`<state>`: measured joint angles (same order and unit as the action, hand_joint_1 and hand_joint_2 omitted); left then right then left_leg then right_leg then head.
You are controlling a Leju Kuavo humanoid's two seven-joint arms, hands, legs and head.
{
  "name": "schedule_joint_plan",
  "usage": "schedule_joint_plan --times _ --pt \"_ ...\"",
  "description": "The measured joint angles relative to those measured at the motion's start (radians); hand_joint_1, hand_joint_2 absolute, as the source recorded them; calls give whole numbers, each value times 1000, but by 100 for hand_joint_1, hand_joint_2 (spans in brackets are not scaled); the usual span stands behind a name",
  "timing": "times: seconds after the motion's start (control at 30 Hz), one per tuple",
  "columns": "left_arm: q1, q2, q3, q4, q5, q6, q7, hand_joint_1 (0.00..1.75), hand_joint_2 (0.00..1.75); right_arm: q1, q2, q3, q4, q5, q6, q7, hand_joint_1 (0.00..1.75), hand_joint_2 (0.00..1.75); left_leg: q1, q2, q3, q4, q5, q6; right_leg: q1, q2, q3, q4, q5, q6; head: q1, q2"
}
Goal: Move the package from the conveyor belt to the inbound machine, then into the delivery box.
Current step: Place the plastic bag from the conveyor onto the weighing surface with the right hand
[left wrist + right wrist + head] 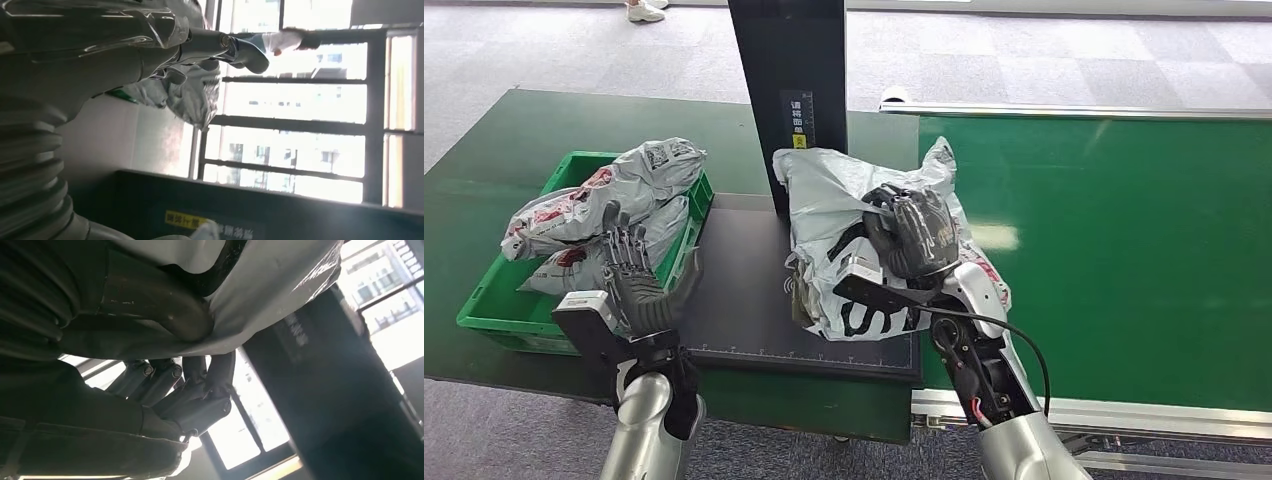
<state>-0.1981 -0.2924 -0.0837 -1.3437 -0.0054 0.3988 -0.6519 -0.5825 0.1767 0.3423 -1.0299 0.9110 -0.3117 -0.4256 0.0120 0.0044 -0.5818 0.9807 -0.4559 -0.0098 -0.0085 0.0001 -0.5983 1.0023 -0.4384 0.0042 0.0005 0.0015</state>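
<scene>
A crumpled grey plastic package (824,200) with black lettering hangs at the right edge of the inbound machine's black platform (734,300), in front of its dark upright post (789,80). My right hand (914,232) grips the package from the right side. In the right wrist view the thumb (165,310) presses into the grey package (280,285) and the darker fingers (190,395) curl beneath it. My left hand (631,270) is raised with fingers spread and holds nothing, just in front of the green delivery box (484,315). Its fingers (150,45) also show in the left wrist view.
The green box holds a few grey and red-printed packages (604,195). The green conveyor belt (1124,250) stretches to the right with a metal rail along its near edge. A person's shoe (644,12) stands on the carpet far behind the table.
</scene>
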Motion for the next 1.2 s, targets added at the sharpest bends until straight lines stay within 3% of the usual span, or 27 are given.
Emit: schedule_joint_plan --times 0.13,0.33,0.37,0.47,0.5,0.63,0.83,1.0,1.2 --pt "-2 -5 2 -19 39 55 -41 0 175 -63 23 70 106 43 10 -2 175 175 0 0 0 0 0 0 0 0 0 0 0 0 0 0" --pt "-26 -7 -9 -16 67 40 -41 0 175 -154 70 138 263 74 -16 -34 175 175 0 0 0 0 0 0 0 0 0 0 0 0 0 0" --pt "-30 -7 -13 -14 68 37 -40 0 175 -166 78 145 288 71 -15 -39 145 175 0 0 0 0 0 0 0 0 0 0 0 0 0 0" --pt "-41 -7 -26 -2 73 27 -35 0 175 -196 98 144 358 -24 31 -86 21 175 0 0 0 0 0 0 0 0 0 0 0 0 0 0" --pt "-45 -7 -31 2 74 24 -34 0 175 -204 104 134 379 -84 63 -107 7 175 0 0 0 0 0 0 0 0 0 0 0 0 0 0" --pt "-55 -6 -43 19 76 19 -31 0 175 -224 115 56 445 -311 205 -152 0 175 0 0 0 0 0 0 0 0 0 0 0 0 0 0" --pt "-73 -4 -46 44 76 19 -31 0 175 -224 117 -65 507 -557 450 -127 0 175 0 0 0 0 0 0 0 0 0 0 0 0 0 0" --pt "-81 -2 -46 63 76 29 -36 0 175 -206 127 -195 546 -816 624 -32 0 175 0 0 0 0 0 0 0 0 -1 0 0 0 0 0" --pt "-92 -1 -45 87 74 30 -41 0 175 -204 140 -311 592 -998 762 95 0 175 0 0 0 0 0 0 0 0 -1 0 0 0 0 0"
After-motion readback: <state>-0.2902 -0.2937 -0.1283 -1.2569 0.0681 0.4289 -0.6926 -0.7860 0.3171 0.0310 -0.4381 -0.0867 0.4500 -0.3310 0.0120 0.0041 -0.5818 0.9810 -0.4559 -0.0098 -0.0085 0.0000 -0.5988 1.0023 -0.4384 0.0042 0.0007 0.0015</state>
